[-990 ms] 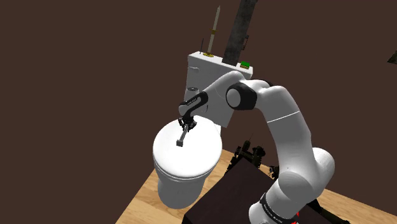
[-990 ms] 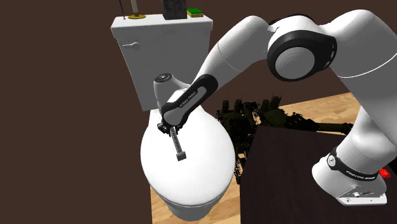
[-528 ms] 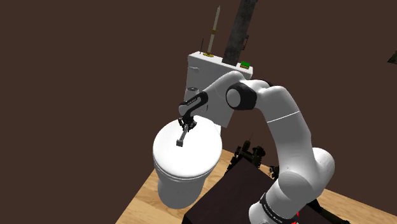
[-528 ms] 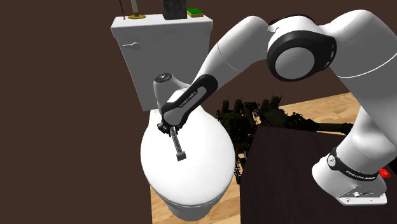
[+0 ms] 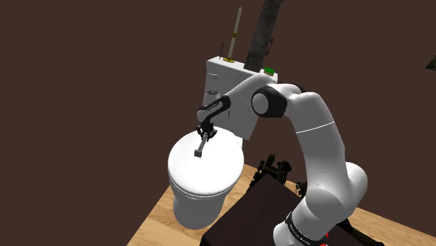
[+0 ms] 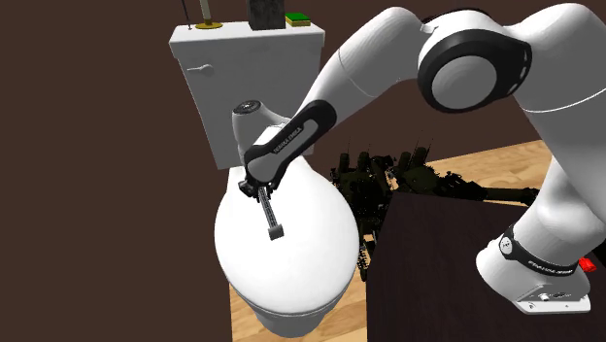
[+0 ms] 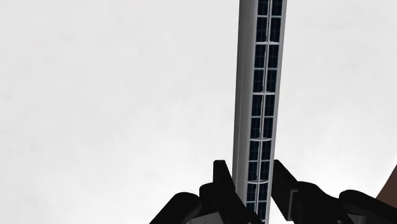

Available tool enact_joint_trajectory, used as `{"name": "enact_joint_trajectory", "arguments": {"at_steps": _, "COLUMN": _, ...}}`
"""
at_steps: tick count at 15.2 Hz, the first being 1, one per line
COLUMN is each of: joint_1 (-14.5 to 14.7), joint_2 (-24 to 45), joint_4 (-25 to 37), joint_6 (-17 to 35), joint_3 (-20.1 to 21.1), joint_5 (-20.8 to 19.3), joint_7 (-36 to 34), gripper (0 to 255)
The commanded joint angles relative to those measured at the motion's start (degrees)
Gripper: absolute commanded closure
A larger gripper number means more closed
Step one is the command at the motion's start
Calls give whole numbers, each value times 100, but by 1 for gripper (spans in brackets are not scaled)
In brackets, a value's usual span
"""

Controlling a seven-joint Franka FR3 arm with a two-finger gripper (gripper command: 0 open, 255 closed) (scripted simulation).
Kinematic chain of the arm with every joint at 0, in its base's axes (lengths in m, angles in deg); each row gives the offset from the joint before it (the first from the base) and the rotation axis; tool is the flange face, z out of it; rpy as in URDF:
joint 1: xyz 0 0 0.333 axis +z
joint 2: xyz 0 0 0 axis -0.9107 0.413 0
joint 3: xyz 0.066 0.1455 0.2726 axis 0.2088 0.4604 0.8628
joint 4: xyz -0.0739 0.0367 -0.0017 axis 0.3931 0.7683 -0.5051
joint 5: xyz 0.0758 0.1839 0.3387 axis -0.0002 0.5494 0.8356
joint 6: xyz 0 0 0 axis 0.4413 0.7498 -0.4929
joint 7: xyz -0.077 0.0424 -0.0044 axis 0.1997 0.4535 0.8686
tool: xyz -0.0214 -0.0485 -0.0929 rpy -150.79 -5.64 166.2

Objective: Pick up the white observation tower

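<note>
The observation tower [image 7: 259, 95] is a slim grey shaft lined with dark window panels. My gripper [image 7: 254, 191] is shut on one end of it, a finger on each side. In the shoulder view the tower [image 5: 201, 145] slants down from the gripper [image 5: 207, 133] over the closed white toilet lid [image 5: 189, 175]. The second exterior view shows the tower [image 6: 271, 216] hanging from the gripper [image 6: 262, 194], its small block-like tip just above the lid [image 6: 301, 267].
The white toilet tank [image 6: 243, 58] behind carries a thin spire [image 5: 236, 35], a dark block [image 6: 262, 12] and a green item [image 6: 297, 17]. Dark tangled machinery [image 6: 388, 185] lies beside the bowl. The dark stand box [image 6: 437, 272] sits on a wooden floor.
The gripper has risen slightly with the tower still in it, and the arm's elbow has shifted upward. The toilet and the things on the tank are unmoved.
</note>
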Motion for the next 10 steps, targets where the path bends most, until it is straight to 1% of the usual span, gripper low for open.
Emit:
{"name": "enact_joint_trajectory", "arguments": {"at_steps": 1, "joint_1": 4, "joint_2": -127, "joint_4": -53, "joint_6": -71, "joint_3": -5, "joint_5": -4, "joint_7": 5, "gripper": 255}}
{"name": "enact_joint_trajectory", "arguments": {"at_steps": 8, "joint_1": 19, "joint_2": -529, "joint_4": -153, "joint_6": -373, "joint_3": -21, "joint_5": -17, "joint_7": 19, "gripper": 255}}
{"name": "enact_joint_trajectory", "arguments": {"at_steps": 10, "joint_1": 19, "joint_2": -537, "joint_4": -152, "joint_6": -381, "joint_3": -21, "joint_5": -18, "joint_7": 19, "gripper": 255}}
